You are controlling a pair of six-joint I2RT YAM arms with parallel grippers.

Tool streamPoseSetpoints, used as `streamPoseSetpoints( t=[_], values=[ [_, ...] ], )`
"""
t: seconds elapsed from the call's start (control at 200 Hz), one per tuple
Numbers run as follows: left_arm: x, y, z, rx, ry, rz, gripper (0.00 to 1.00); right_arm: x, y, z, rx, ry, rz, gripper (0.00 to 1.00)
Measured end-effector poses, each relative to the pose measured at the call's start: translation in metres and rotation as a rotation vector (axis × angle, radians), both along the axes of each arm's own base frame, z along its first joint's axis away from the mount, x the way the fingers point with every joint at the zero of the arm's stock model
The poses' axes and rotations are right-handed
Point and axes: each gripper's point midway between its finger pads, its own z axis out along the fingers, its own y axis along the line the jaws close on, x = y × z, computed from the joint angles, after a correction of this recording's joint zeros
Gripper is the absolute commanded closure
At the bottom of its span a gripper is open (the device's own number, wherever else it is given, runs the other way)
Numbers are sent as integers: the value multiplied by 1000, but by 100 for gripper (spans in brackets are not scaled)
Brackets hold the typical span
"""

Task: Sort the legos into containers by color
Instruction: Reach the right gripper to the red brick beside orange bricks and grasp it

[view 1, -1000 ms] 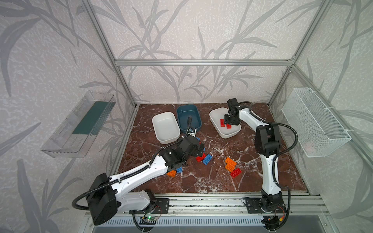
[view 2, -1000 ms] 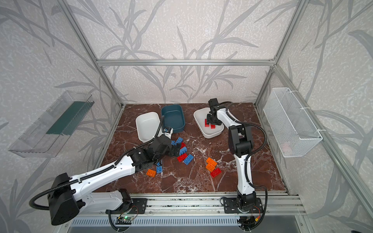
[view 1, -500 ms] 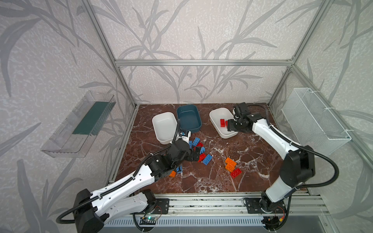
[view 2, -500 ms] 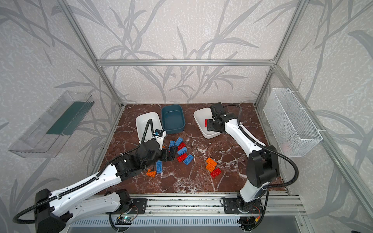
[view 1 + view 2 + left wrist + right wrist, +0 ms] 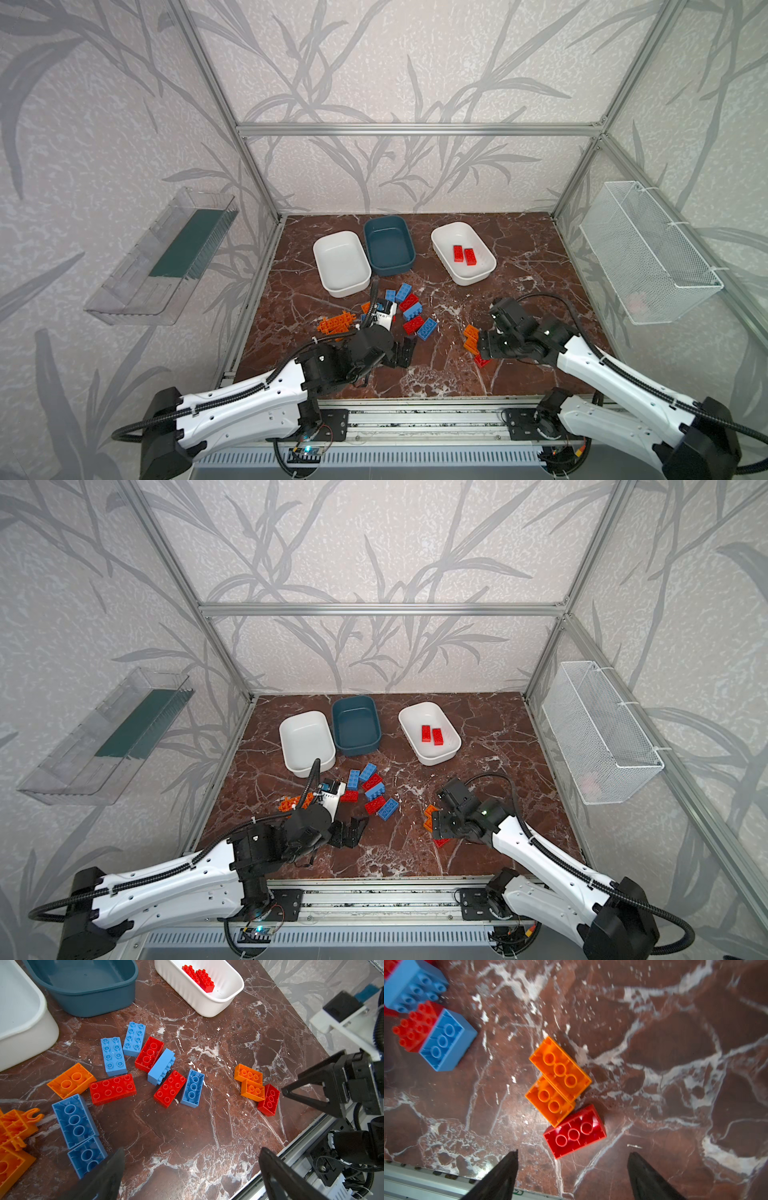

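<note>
pulling back toward the near edge of the table [image 5: 519, 257], the left claw [image 5: 402, 352] has come off the mixed pile [image 5: 409, 309] of blue and red bricks it hung over a second ago. its jaws are spread wide and carry nothing. just left of the pile, a cluster of orange pieces [image 5: 334, 324] lies on the table. behind the pile, the left white tub [image 5: 341, 266] and the teal tub [image 5: 388, 249] beside it are both bare. further right, the right white tub [image 5: 484, 272] holds two red bricks [image 5: 464, 254] side by side, so red seems to have its home there.

the bigger change is on the right. the right claw [image 5: 482, 347] was over that tub a second ago and has swung down to the front of the table. it now hangs released and empty above a small group: two orange bricks [image 5: 559, 1076] touching each other, and a red brick [image 5: 574, 1131] touching one of them, all hollow side up. in the right wrist view the red brick lies just ahead of the open fingertips, so another red pick looks like the step in hand. most of the sorting is still ahead, as no blue or orange brick is in a tub.
</note>
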Motion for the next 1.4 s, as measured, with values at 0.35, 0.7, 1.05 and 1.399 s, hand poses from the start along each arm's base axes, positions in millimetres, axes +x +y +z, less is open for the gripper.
streamPoseSetpoints(
  t=[0.35, 0.7, 1.05, 1.399],
  values=[
    [-3, -1, -6, 4, 13, 10, 1, -23, -2, -37, 60, 85, -94, 15],
    [3, 5, -11, 58, -14, 37, 1, -12, 11, -50, 69, 110, -132, 24],
    [7, 12, 2, 39, -80, 53, 1, -2, 28, -55, 36, 147, -119, 49],
    [10, 12, 1, 74, -112, 30, 1, 16, 35, -50, -39, 137, -115, 48]
  ],
)
